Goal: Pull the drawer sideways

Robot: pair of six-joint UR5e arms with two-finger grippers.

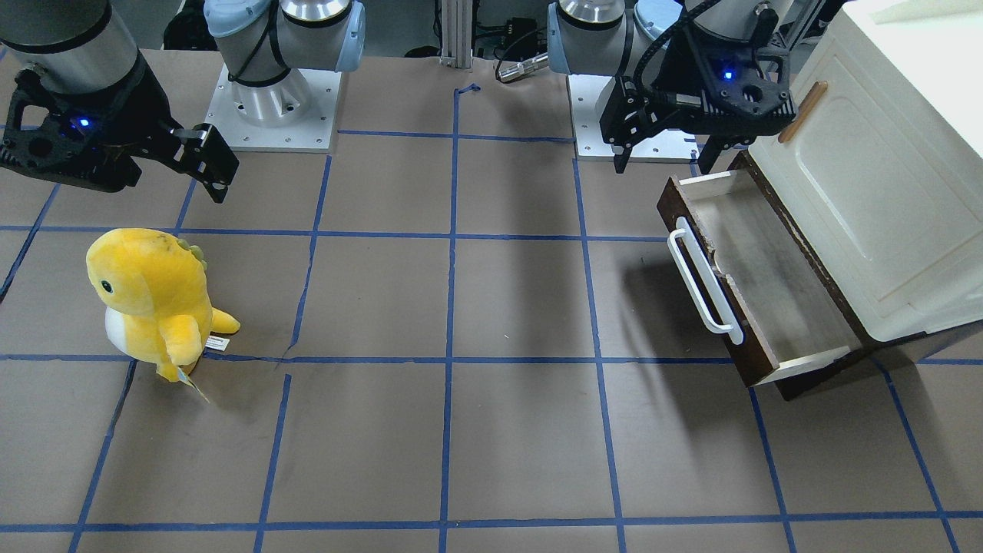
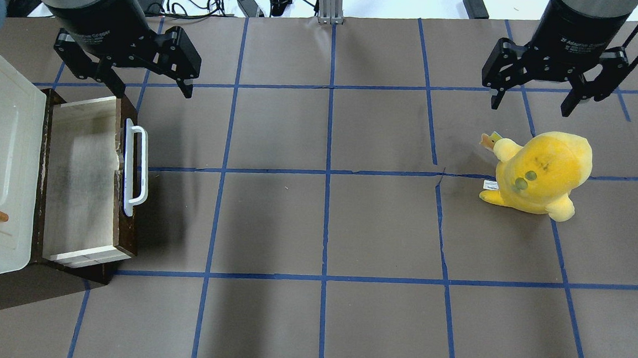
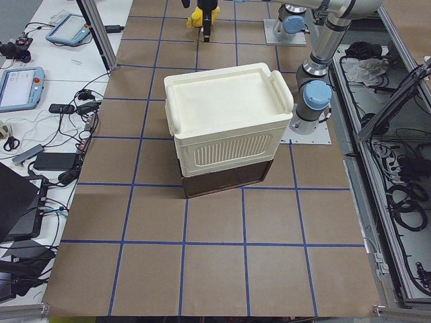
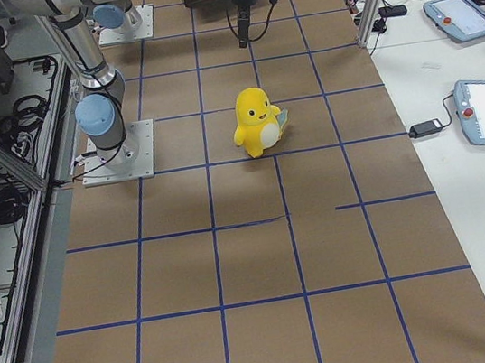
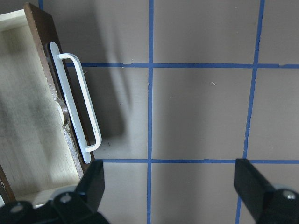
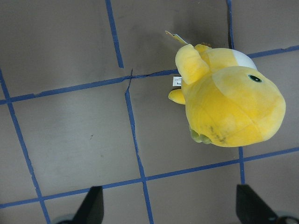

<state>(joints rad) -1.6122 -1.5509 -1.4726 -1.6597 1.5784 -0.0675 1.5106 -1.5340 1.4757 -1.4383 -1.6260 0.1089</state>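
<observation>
Left claw hovered spread wide, holding nothing, pulled-out drawer just under it, right claw gaped empty too.

Silver arm tubes, pale-blue joint caps, black fingers, small blue lights, black cables.

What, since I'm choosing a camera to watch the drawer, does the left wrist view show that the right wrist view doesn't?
Left wrist only: the drawer, open, with its white handle. Right wrist only: the yellow plush toy. Both: the blue-gridded table, plus an open, empty gripper: the left gripper in one, the right gripper in the other.
</observation>
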